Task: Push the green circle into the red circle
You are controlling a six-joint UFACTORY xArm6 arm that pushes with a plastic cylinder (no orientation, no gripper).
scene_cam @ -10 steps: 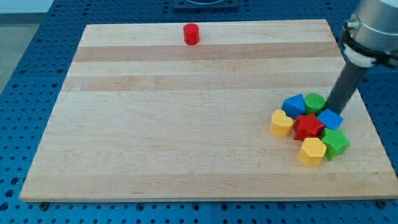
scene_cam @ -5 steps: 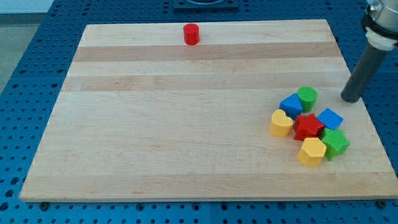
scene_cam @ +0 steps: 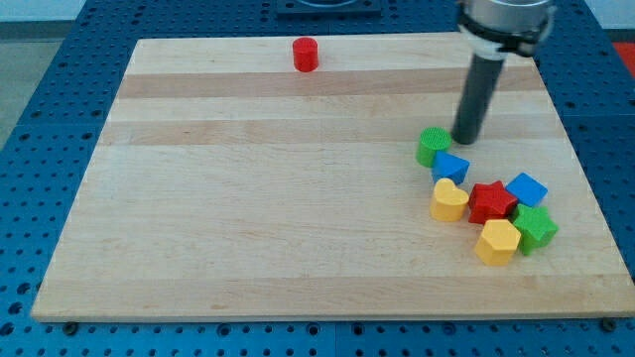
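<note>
While the only view looks down on the wooden board (scene_cam: 298, 218), my tip (scene_cam: 464, 141) rests on the wood just to the view's right of the green circle (scene_cam: 433, 146), close beside it; whether the two touch I cannot tell. Being a plain dark rod (scene_cam: 478, 97), it has no jaws to open or close and holds nothing.

That green circle sits at the upper left edge of the cluster near the board's right side, touching or nearly touching a blue block (scene_cam: 451, 167) just below it. Under that lies a yellow heart-like block (scene_cam: 448, 199), and to its right a red star (scene_cam: 492, 202). Further right is a second blue block (scene_cam: 526, 189), with a green block (scene_cam: 537, 227) (its shape looks star-like, though I cannot be sure) below it and a yellow block (scene_cam: 498, 241) at the cluster's bottom.

Well apart from all of these, the red circle (scene_cam: 306, 54) stands alone near the board's top edge, left of the view's middle, with bare wood between it and the green circle.
</note>
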